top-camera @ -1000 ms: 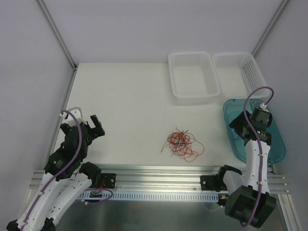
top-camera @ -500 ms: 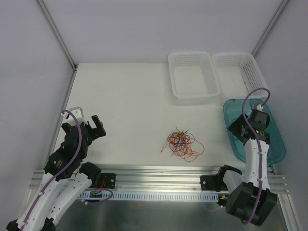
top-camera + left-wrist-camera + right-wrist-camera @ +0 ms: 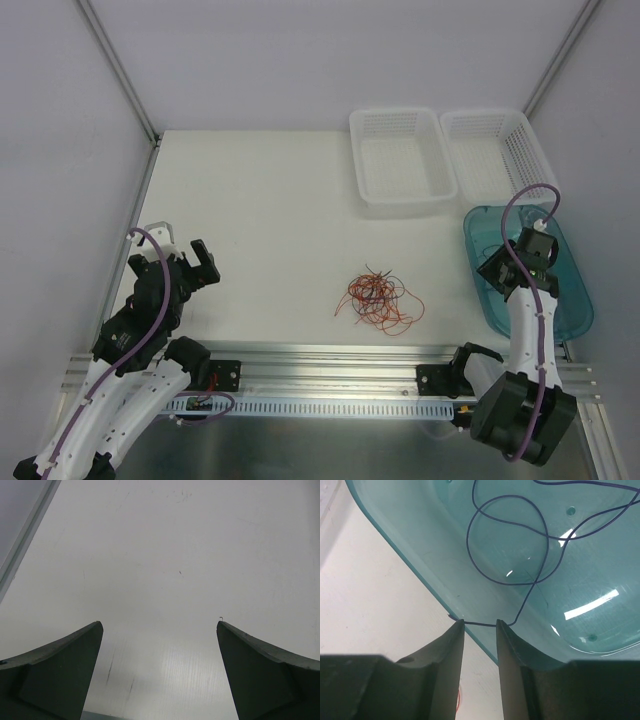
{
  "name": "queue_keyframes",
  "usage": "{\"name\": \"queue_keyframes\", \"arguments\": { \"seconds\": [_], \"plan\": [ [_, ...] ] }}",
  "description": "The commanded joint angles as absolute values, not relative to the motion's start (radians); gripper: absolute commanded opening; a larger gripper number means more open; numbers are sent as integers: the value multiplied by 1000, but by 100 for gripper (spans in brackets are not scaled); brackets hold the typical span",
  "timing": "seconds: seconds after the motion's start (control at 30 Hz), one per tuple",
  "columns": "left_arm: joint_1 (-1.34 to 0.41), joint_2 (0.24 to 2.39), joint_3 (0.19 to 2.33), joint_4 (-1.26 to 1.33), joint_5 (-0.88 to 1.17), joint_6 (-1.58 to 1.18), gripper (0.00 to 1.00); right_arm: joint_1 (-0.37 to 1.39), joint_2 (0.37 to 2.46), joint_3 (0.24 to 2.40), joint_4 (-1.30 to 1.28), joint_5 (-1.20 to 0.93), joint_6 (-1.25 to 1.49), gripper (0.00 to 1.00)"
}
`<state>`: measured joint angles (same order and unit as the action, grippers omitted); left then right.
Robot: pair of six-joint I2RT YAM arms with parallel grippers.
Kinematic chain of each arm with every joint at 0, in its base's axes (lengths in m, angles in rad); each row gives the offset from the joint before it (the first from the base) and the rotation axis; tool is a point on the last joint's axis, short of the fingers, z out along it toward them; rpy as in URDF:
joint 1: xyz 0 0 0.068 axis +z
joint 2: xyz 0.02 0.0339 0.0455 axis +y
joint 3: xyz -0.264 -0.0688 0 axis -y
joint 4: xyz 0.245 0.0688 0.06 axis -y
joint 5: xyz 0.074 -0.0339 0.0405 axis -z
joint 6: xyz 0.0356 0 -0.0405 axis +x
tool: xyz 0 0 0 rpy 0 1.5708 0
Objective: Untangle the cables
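One dark cable (image 3: 468,537) sits coiled in the teal tray (image 3: 420,545) just past the right pincer (image 3: 480,622), which has shifted a bit with jaws slightly apart, so looks like one's sorted, the tangle (image 3: 377,298) off to its left.

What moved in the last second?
The right gripper lowered slightly above the teal tray, where a dark cable lies. Nothing was grabbed or dropped. The left gripper and the tangled cables stayed put.
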<state>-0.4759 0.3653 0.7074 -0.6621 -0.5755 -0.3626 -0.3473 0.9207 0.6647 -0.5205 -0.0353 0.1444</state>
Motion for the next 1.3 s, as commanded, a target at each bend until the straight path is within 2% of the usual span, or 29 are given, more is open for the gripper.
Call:
{"name": "queue_keyframes", "arguments": {
  "seconds": [0.0,0.67,0.97,1.1,1.27],
  "plan": [
    [-463,357,704,-624,-557,-342,99,-342,930,663,-485,-12,156,35],
    [-465,359,703,-623,-555,-341,99,-342,991,649,-411,37,186,23],
    [-463,364,703,-623,-554,-339,99,-342,1036,675,-390,89,196,22],
    [-463,373,704,-621,-551,-339,99,-313,971,718,-432,133,176,25],
    [-465,385,703,-621,-542,-336,99,-139,891,822,-518,235,107,39]
  ]
}}
